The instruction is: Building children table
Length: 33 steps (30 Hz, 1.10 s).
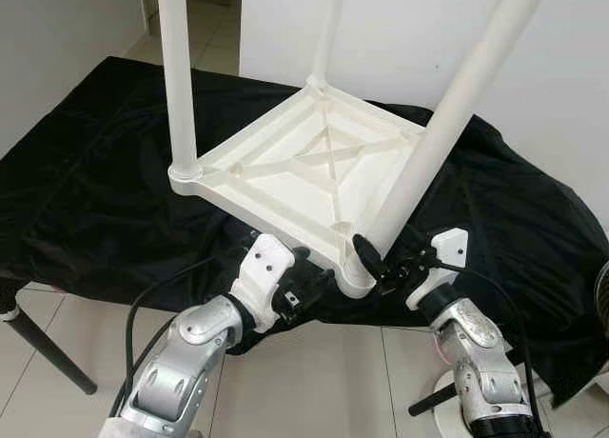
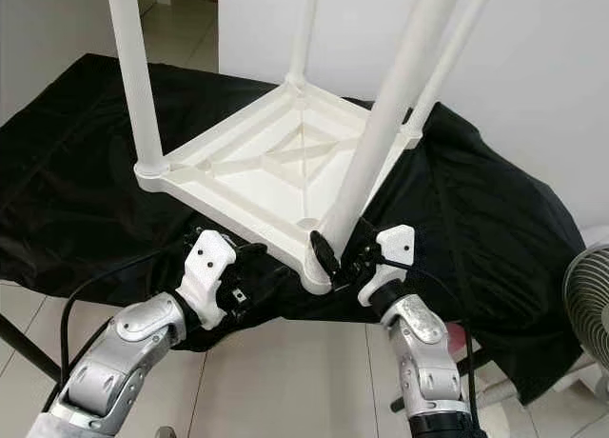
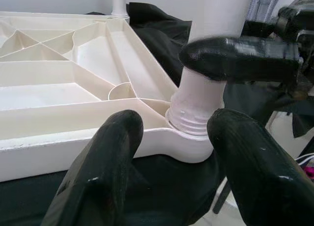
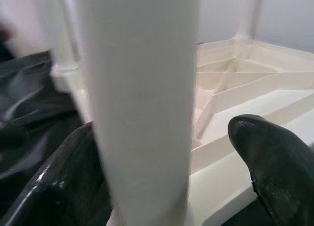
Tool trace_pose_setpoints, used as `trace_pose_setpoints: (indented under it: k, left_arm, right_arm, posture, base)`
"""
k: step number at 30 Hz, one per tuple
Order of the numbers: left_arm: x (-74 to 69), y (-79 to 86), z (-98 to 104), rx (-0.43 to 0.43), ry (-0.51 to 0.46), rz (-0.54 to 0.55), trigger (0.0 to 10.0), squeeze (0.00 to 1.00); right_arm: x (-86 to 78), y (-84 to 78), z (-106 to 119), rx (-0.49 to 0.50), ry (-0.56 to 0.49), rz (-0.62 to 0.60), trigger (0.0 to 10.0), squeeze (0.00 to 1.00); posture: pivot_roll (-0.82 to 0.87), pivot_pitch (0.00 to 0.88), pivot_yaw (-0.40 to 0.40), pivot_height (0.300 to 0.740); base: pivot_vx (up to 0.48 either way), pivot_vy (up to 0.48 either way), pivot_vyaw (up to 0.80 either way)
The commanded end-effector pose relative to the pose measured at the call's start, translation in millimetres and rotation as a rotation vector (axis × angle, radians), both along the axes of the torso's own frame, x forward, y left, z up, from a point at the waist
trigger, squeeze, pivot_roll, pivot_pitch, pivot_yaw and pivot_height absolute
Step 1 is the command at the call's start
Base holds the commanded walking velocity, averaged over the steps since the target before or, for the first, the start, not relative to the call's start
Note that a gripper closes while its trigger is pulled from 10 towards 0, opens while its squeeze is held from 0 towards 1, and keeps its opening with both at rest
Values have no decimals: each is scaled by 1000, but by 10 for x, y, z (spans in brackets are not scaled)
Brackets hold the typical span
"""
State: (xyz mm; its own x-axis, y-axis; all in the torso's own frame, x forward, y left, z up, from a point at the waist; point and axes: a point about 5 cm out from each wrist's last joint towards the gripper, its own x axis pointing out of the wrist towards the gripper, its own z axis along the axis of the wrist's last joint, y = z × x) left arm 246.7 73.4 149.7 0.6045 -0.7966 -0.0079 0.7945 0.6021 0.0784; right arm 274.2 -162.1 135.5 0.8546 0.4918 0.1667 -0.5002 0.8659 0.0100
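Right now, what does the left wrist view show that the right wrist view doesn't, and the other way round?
The left wrist view alone shows exposed thread ridges at the near leg's base above the corner socket, and a right gripper finger pressed against that leg. The right wrist view alone shows the leg's plain shaft close between its fingers, with other legs standing beyond. Both show the upturned tabletop's ribbed underside and the black cloth.

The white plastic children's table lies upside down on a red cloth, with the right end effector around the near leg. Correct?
Not quite: the cloth is black, as the left eye view shows. The white plastic children's table does lie upside down, and the right end effector is around the near leg.
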Motion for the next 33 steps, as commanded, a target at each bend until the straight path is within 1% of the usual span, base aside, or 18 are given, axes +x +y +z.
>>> trace_pose_setpoints:
  k: [1,2,4,5,6,9,10,16,17,19,20,21,22,25,27,29,30,33]
  left_arm:
    - [-34,-43,10,-12,9,-28,10000,0]
    - [-45,-43,-2,-2,19,-65,10000,0]
    - [-45,-43,-2,-2,19,-65,10000,0]
    - [-50,-46,-10,5,27,-85,10000,0]
    - [-45,-60,-13,15,26,-94,10000,0]
    - [-43,-72,-14,21,24,-101,10000,0]
    - [-53,-90,-11,19,22,-106,10000,0]
    - [-71,-92,-8,15,21,-103,10000,0]
    - [-72,-85,-4,11,22,-96,10000,0]
    - [-72,-85,-4,11,22,-96,10000,0]
    - [-73,-80,1,7,23,-90,10000,0]
    - [-73,-80,1,7,23,-90,10000,0]
    - [-74,-80,7,2,25,-86,10000,0]
    - [-74,-80,7,2,25,-86,10000,0]
    - [-66,-90,11,-1,26,-83,10000,0]
    - [-66,-90,11,-1,26,-83,10000,0]
    - [-60,-96,3,0,27,-83,10000,0]
    - [-60,-96,3,0,27,-83,10000,0]
  right_arm:
    - [11,-17,-7,4,12,13,10000,0]
    - [72,-69,6,-46,19,88,10000,0]
    - [72,-69,6,-46,19,88,10000,0]
    - [116,-109,17,-75,29,139,10000,0]
    - [199,-96,31,-116,36,202,2078,0]
    - [251,-86,41,-143,41,243,2078,0]
    - [282,-77,40,-159,45,264,0,0]
    - [243,-102,2,-177,49,255,0,0]
    - [211,-117,-14,-158,63,229,2471,0]
    - [211,-117,-14,-158,63,229,2471,0]
    - [172,-113,-14,-131,71,224,10000,0]
    - [172,-113,-14,-131,71,224,10000,0]
    - [120,-90,-13,-89,73,198,10000,0]
    - [120,-90,-13,-89,73,198,10000,0]
    - [56,-40,-38,-57,58,110,10000,0]
    - [56,-40,-38,-57,58,110,10000,0]
    - [38,2,-66,-49,59,41,10000,0]
    - [38,2,-66,-49,59,41,10000,0]
  posture:
    - [18,36,-132,740]
    - [6,40,-121,740]
    - [6,40,-121,740]
    - [6,40,-121,740]
    - [-6,50,-116,740]
    - [-6,50,-116,740]
    - [-6,54,-117,740]
    - [4,66,-124,740]
    - [7,66,-125,740]
    - [7,66,-125,740]
    - [9,72,-126,740]
    - [9,72,-126,740]
    - [9,73,-126,740]
    - [9,73,-126,740]
    - [2,75,-123,740]
    - [2,75,-123,740]
    - [-6,74,-118,740]
    - [-6,74,-118,740]
  base:
    - [0,0,0]
    - [0,0,0]
    - [0,0,0]
    - [0,0,0]
    - [0,0,0]
    - [0,0,0]
    - [0,0,0]
    - [0,0,0]
    - [0,0,0]
    - [0,0,0]
    - [0,0,0]
    - [0,0,0]
    - [0,0,0]
    - [0,0,0]
    - [0,0,0]
    - [0,0,0]
    - [0,0,0]
    - [0,0,0]
